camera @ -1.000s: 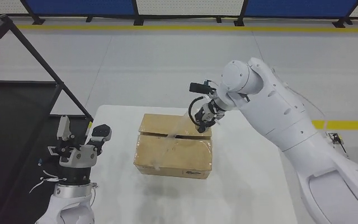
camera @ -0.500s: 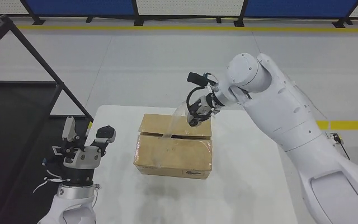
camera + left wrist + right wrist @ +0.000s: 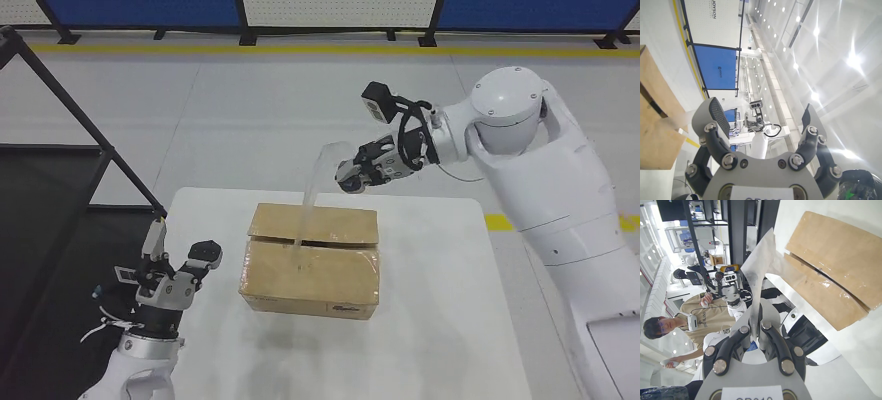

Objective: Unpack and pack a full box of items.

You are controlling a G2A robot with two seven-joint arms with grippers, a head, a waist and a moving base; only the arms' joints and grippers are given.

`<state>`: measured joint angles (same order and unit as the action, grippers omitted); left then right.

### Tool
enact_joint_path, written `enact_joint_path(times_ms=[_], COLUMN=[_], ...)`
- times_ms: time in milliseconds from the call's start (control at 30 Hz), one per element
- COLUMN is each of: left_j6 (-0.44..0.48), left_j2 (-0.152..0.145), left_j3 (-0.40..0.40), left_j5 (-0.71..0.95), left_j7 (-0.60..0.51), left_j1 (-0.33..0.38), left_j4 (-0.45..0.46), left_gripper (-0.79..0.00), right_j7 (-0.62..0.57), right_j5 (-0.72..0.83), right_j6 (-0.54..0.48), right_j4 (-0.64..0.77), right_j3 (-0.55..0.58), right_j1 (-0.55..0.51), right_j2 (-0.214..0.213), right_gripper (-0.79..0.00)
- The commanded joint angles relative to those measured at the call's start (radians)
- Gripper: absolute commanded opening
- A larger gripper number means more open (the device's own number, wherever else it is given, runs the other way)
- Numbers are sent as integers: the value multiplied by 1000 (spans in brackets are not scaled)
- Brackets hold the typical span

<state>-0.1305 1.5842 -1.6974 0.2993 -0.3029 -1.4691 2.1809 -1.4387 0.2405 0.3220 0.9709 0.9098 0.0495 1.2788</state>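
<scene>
Step in hand: I read this as the very start of unpacking, stripping the seal off so the flaps can be opened
Box: the cardboard box [image 3: 312,258] sits near the middle of the white table [image 3: 450,300], both top flaps down, with a dark seam showing between them
Tape: a clear strip of tape [image 3: 310,195] rises from the box top, near the seam, up to my right arm; its lower end looks stuck to the cardboard and the rest hangs free in the air
Right gripper: the right gripper [image 3: 350,178] is pressed together on the upper end of the tape, held above and beyond the far edge of the box; in the right wrist view the strip runs straight in between the pads
Left gripper: the left gripper [image 3: 180,245] is spread wide with nothing in it, off the near left side of the box, apart from it and pointing upward
Next move: I judge the last stuck part has to come off, so I would pull the strip on, away from the box, then get rid of it before going for the flaps
Risk: the box may lift or slide with the pull; my free left gripper could brace it
</scene>
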Motion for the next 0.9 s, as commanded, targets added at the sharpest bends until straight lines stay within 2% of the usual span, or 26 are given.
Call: enact_joint_path(times_ms=[0,167,533,633,867], left_j6=[-20,-55,-69,-65,36], left_j2=[-3,-11,-18,-19,-36], left_j3=[29,76,55,57,111], left_j5=[-19,-90,-105,-118,-331], left_j7=[-2,3,46,42,19], left_j1=[0,-3,-19,-19,16], left_j4=[-28,-74,-61,-61,-108], left_gripper=[0,0,0,0,0], right_j7=[19,38,46,115,175], right_j5=[-3,23,26,99,308], right_j6=[24,98,95,82,103], right_j4=[96,273,274,298,322], right_j3=[60,154,154,174,215], right_j1=[-51,-170,-175,-203,-224], right_j2=[-26,-74,-74,-71,-64], right_gripper=[-785,-785,-785,-785,-785])
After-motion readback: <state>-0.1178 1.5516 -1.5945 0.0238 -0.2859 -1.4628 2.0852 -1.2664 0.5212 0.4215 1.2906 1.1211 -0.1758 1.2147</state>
